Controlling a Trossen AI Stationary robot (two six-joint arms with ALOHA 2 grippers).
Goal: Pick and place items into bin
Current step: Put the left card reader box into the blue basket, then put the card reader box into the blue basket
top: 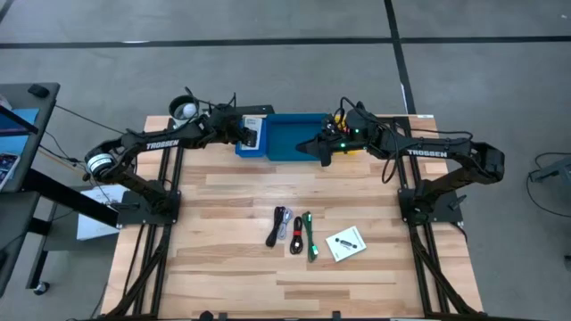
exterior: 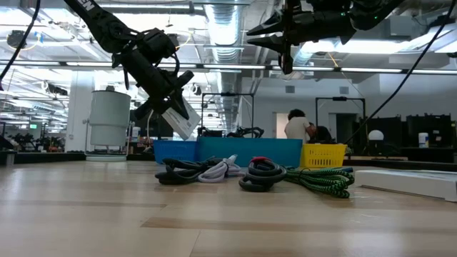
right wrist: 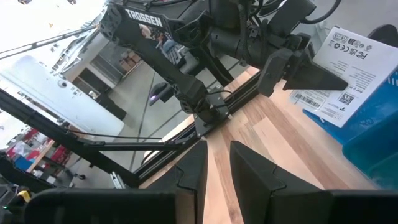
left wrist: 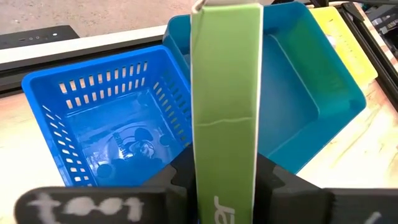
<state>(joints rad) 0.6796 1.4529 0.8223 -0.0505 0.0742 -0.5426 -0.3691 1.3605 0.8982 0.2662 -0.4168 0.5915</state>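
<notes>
My left gripper [top: 243, 132] is at the far edge of the table, shut on a white printed packet [exterior: 183, 117] above the small blue basket [left wrist: 106, 124]. The wide blue tray [top: 290, 138] lies beside the basket, and the yellow tray [top: 346, 135] is at its right end. My right gripper [top: 323, 152] hovers over the wide tray's right part, narrowly open and holding nothing. Black, red and green cables [top: 294, 234] and a second white packet [top: 346, 243] lie flat on the table's near middle. My left gripper pinches the packet between its two fingers, one on each flat face, near one end [right wrist: 320, 78]. The wrist view sees the packet edge-on by its green side [left wrist: 225, 93]. The fingers slant down from the table's left. The packet is lifted clear and tilted, sticking out over the basket.
A white-and-black cylindrical cup [top: 185, 109] stands at the far left corner behind the left arm. Bare wood lies between the trays and the cables. A person [exterior: 296, 127] shows in the room beyond the table.
</notes>
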